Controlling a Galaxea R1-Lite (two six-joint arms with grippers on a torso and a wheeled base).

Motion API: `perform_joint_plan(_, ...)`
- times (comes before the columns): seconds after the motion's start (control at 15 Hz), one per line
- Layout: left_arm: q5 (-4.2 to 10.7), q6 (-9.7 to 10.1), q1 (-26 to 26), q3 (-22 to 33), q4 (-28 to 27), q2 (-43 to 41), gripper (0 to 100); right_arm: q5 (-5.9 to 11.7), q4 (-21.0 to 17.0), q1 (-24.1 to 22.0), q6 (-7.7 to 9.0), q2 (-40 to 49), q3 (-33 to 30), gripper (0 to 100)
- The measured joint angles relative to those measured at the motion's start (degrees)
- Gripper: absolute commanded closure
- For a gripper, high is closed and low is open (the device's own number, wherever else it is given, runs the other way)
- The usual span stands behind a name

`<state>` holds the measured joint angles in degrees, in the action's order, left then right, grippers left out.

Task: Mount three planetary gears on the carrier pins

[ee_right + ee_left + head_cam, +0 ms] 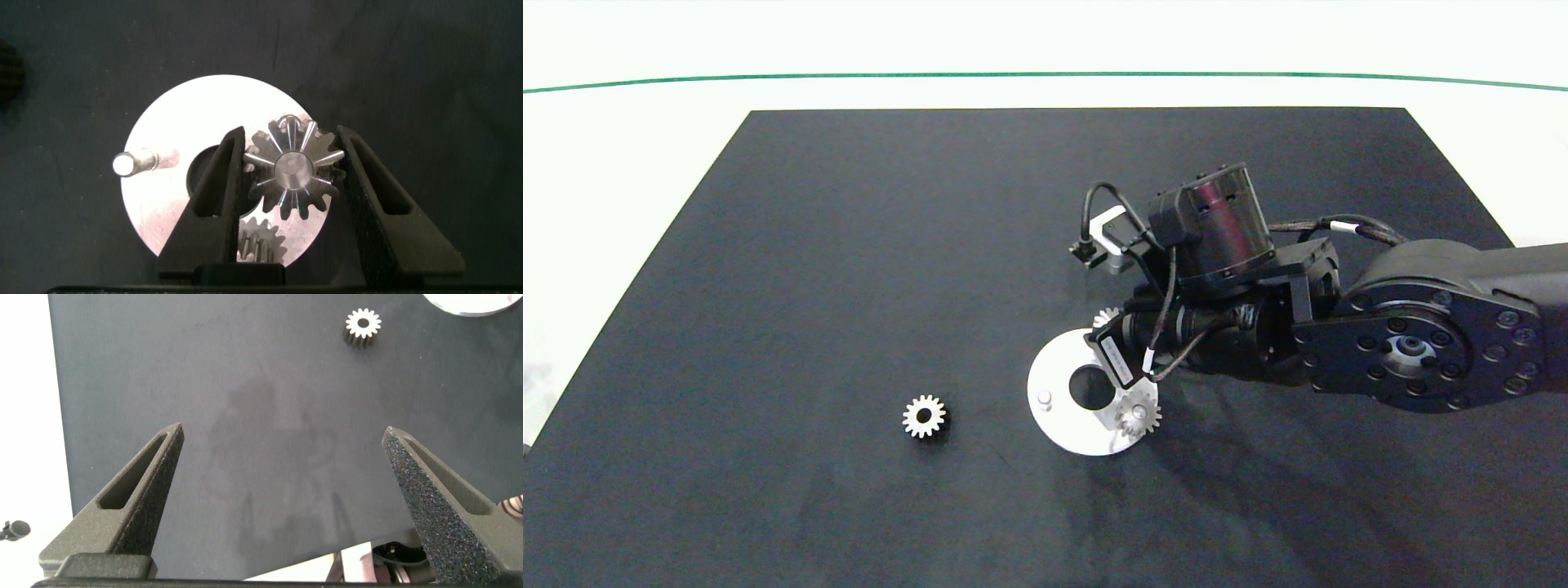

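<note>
The white disc (1063,431) lies on the black mat, with one bare carrier pin (1044,398) (135,162). One planetary gear (1137,415) (261,241) sits on a second pin. Another gear (292,171) is in the air near the third pin, whose top shows past its teeth. My right gripper (290,131) is shut on this gear, a finger touching its teeth on each side. In the head view this gear (1107,317) peeks out from under the right wrist. A loose gear (924,416) (362,325) lies flat to the left of the disc. My left gripper (283,431) hangs open above bare mat.
The black mat (849,245) covers most of the white table, and a green line (1045,75) runs along the far side. The right arm (1413,335) reaches in from the right over the disc's edge. The left arm is outside the head view.
</note>
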<state>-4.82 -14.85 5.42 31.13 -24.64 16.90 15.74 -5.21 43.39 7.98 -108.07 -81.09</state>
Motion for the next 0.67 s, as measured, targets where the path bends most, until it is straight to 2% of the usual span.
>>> perform_joint_plan(0.33, 0.0, 0.0, 0.0, 0.2, 0.0, 0.0, 0, 0.0, 0.2, -0.2, -0.13, -0.7, -0.7, 84)
perform_joint_plan(0.67, -0.06, 0.0, 0.0, 0.2, 0.0, -0.1, 0, -0.01, 0.3, -0.3, -1.21, -2.1, -2.1, 84)
